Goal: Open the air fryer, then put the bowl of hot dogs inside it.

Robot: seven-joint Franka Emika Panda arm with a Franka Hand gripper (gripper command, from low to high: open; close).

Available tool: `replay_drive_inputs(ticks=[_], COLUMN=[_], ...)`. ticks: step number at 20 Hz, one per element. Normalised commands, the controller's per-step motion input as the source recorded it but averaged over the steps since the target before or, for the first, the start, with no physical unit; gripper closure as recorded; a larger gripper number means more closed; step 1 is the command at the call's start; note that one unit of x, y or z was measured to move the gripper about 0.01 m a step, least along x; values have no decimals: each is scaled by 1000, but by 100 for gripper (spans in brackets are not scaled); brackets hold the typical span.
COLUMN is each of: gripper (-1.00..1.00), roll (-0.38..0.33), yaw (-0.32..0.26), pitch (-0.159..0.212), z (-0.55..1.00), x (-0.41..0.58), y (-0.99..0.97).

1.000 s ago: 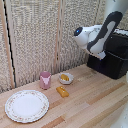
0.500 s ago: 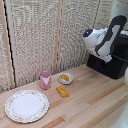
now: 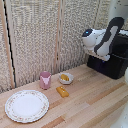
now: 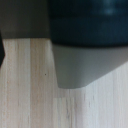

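Observation:
The black air fryer [image 3: 116,64] stands at the exterior view's right on the wooden table. My white gripper [image 3: 103,55] hangs close in front of its upper front. Its fingers are open. I cannot make out the handle, because the arm covers that part of the front. The small whitish bowl [image 3: 65,78] with orange-yellow hot dogs [image 3: 65,77] sits mid-table, well away from the gripper. In the wrist view a dark blurred air fryer body [image 4: 90,20] looms above its grey shadow on the wood, and no fingers show.
A pink cup [image 3: 45,80] stands beside the bowl. An orange-yellow bar [image 3: 62,91] lies in front of the bowl. A large patterned plate [image 3: 27,105] rests at the exterior view's left. Woven screen panels [image 3: 40,35] close off the back of the wooden table [image 3: 90,107].
The arm has shifted only slightly in front of the air fryer. The bowl, cup, bar and plate have stayed where they were.

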Motion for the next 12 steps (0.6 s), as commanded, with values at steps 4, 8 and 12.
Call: replay_drive_inputs(ticks=[4, 8, 12], gripper=[100, 100, 100], roll=[6, 0, 33], yaw=[127, -15, -96], pitch=[120, 8, 10], z=[313, 17, 32], x=[41, -14, 5], y=[-236, 0, 306])
